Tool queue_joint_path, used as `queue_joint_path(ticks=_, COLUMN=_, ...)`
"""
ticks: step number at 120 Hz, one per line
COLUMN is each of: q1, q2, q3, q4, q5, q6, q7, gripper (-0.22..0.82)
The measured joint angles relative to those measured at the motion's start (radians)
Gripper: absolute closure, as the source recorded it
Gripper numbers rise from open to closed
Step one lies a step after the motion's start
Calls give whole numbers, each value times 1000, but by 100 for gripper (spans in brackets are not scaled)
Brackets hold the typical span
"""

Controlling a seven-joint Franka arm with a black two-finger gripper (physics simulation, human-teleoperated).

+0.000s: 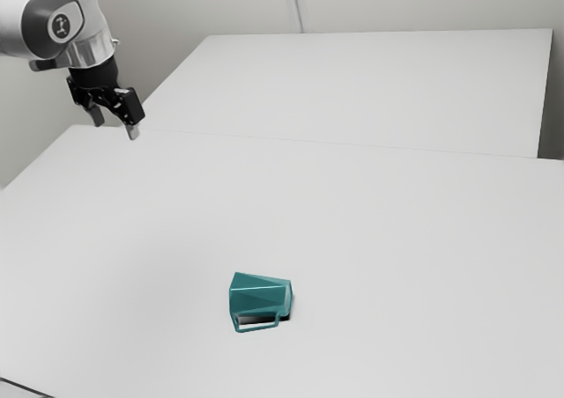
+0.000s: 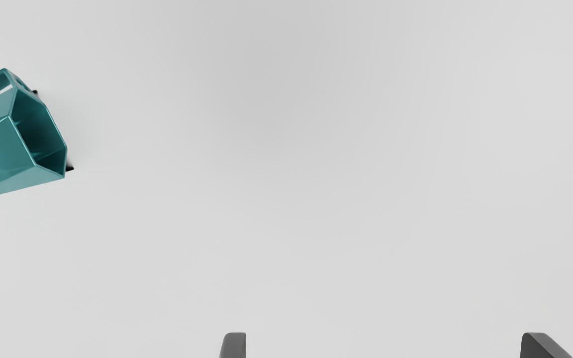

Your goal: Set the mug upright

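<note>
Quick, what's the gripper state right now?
Gripper: open, fingers apart and holding nothing; the mug lies on its side, clear of them.

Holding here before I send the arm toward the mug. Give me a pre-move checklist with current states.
1. Black two-finger tool open: ok, fingers wide apart, nothing between them.
2. Tool over the teal faceted mug: not ok, it stands well off toward the exterior view's left.
3. Mug upright: not ok, it lies on its side on the white table.
4. Mug's teal handle located: ok, on the side facing the exterior camera.
5. Whole mug in the wrist view: not ok, cut off at the picture's edge.
6. Handle free of the table: cannot tell.
</note>
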Motion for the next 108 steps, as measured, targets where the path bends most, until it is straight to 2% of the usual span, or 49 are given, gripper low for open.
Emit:
queue_joint_path(ticks=20, q1=1, q2=-7, q3=-9, q4=-10, q5=-2, q6=5, q7=0, gripper=0)
queue_joint_path(ticks=32, q1=0, q2=-45, q3=-13, q4=-47, q5=-15, q6=8, q7=0, gripper=0)
queue_joint_path(ticks=43, q1=10, q2=-96, q3=-14, q4=-129, q5=-90, q6=14, q7=0, gripper=0)
queue_joint_path(ticks=65, q1=97, q2=-165, q3=-12, q4=-370, q5=-319, q6=64, q7=0, gripper=0)
queue_joint_path(ticks=89, q1=142, q2=-149, q3=-12, q4=-582, q5=-552, q6=183, q7=0, gripper=0)
queue_joint_path(ticks=108, q1=142, q2=-105, q3=-13, q4=-652, q5=-650, q6=278, q7=0, gripper=0)
